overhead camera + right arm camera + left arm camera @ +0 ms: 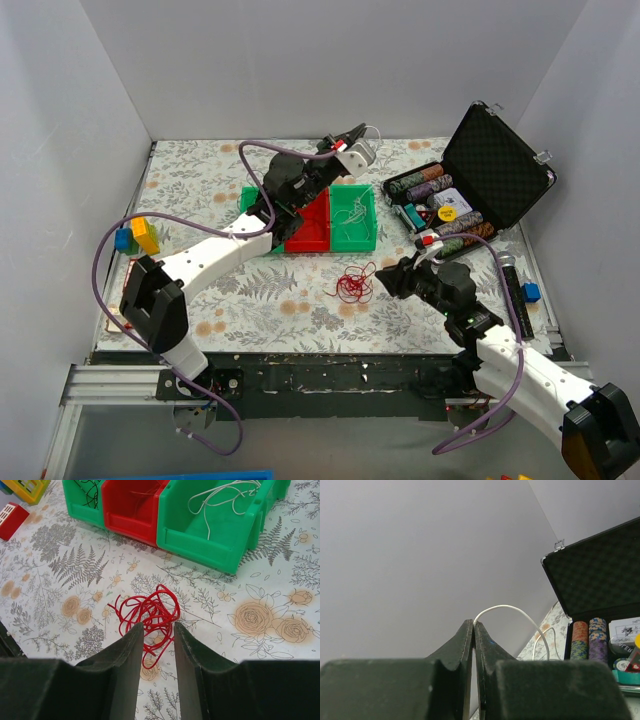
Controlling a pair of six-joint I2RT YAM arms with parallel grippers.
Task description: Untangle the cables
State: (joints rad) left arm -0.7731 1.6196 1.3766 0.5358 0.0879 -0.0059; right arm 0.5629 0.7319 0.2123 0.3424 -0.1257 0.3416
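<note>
A loose clump of red cable (pixel 355 284) lies on the floral table cover in front of the bins. My right gripper (pixel 385 277) is open just right of it; in the right wrist view the red clump (pixel 149 611) sits just beyond the tips of that gripper (pixel 157 626). My left gripper (pixel 358 133) is raised above the bins and shut on a white cable (pixel 506 608), which arches out of the closed gripper (pixel 474 624) and hangs down. More white cable (pixel 220 495) lies in the right green bin (pixel 200 540). Black cable (pixel 89 490) lies in the left green bin.
A red bin (pixel 312 228) stands between two green bins (pixel 374 215). An open black case (pixel 500 165) with poker chips (pixel 432 195) is at the right. Blue and yellow blocks (pixel 138 236) sit at the left edge, and a small blue object (pixel 531 292) at the right.
</note>
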